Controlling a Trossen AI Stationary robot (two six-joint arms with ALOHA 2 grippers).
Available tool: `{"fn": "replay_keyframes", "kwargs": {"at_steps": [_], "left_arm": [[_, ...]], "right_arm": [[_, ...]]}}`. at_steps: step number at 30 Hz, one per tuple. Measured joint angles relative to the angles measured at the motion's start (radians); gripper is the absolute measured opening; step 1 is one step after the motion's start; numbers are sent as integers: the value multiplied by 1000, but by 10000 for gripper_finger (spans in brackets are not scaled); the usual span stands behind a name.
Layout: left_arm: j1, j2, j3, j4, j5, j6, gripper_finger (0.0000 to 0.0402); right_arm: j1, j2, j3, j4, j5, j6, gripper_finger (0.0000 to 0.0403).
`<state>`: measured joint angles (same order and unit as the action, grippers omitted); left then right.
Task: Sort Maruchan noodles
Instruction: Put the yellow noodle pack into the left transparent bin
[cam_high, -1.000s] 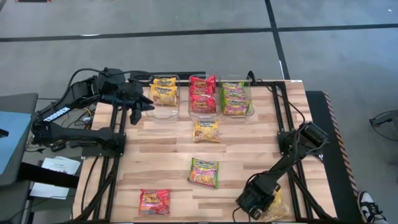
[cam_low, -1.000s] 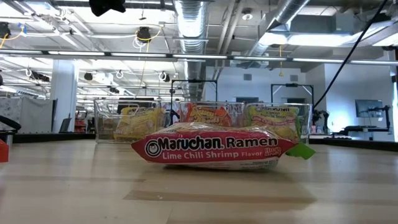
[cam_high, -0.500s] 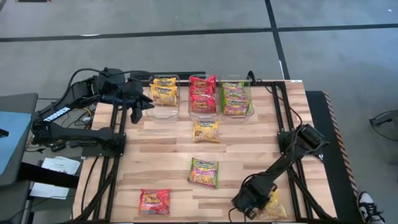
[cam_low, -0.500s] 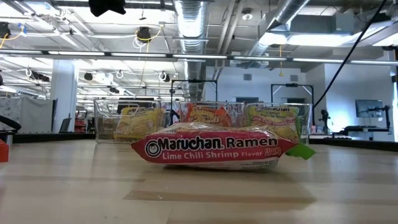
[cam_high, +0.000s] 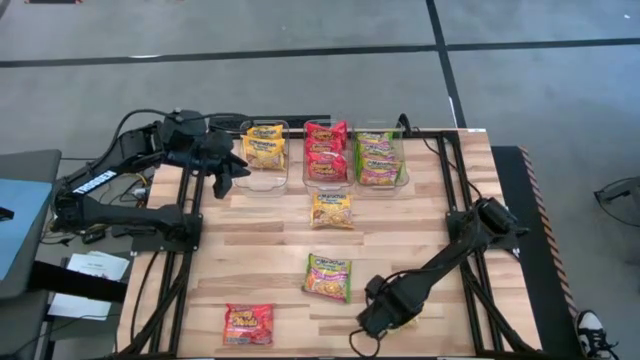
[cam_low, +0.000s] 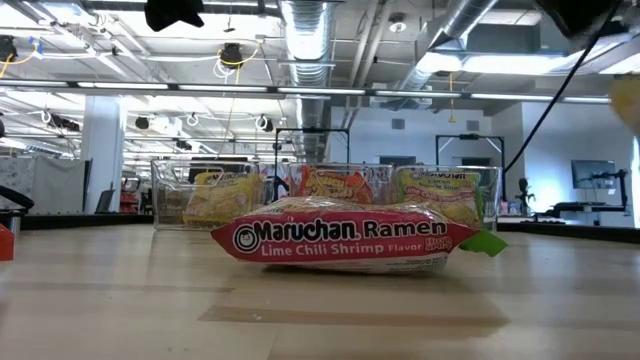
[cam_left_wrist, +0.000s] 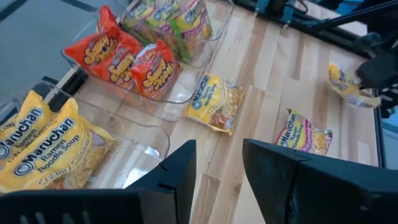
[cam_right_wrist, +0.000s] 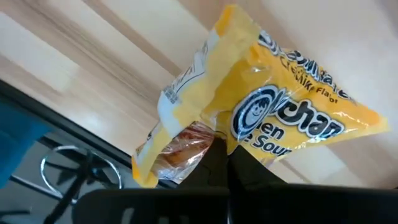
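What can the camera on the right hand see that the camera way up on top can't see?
Only the right hand's camera shows the yellow noodle packet pinched in the right gripper, shut on it and lifted off the wood. Only the top camera shows the three clear bins, the loose packets such as the red packet, and the left gripper waiting by the bins. Both show the wooden table.

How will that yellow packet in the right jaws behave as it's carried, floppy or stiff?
Probably semi-floppy: the yellow packet, pinched at one edge by the right gripper, hangs out unsupported and its film looks crinkled. The noodle block showing through likely keeps the middle stiff. The glossy wrapper may slip, so a slow swing seems safer.
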<state>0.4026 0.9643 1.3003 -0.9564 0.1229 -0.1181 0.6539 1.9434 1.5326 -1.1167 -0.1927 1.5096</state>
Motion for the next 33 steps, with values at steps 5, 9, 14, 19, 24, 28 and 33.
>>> {"fn": "replay_keyframes", "kwargs": {"at_steps": [5,9,14,19,24,28,33], "left_arm": [[4,43,0,-3,-51,0,139],[5,75,0,1,-81,0,150],[5,111,0,36,32,-65,151],[5,144,0,61,75,-238,151],[5,158,0,66,75,-324,151],[5,162,0,92,73,-402,151],[5,162,0,122,50,-497,151]], "right_arm": [[-41,-2,105,-88,93,-58,1],[-88,-4,177,-151,159,-144,1],[-173,-4,250,-192,224,-314,1],[-272,-5,316,-192,293,-510,1],[-367,-5,379,-192,349,-715,1],[-443,-5,424,-192,384,-872,1],[-527,-5,467,-190,422,-1058,1]]}}
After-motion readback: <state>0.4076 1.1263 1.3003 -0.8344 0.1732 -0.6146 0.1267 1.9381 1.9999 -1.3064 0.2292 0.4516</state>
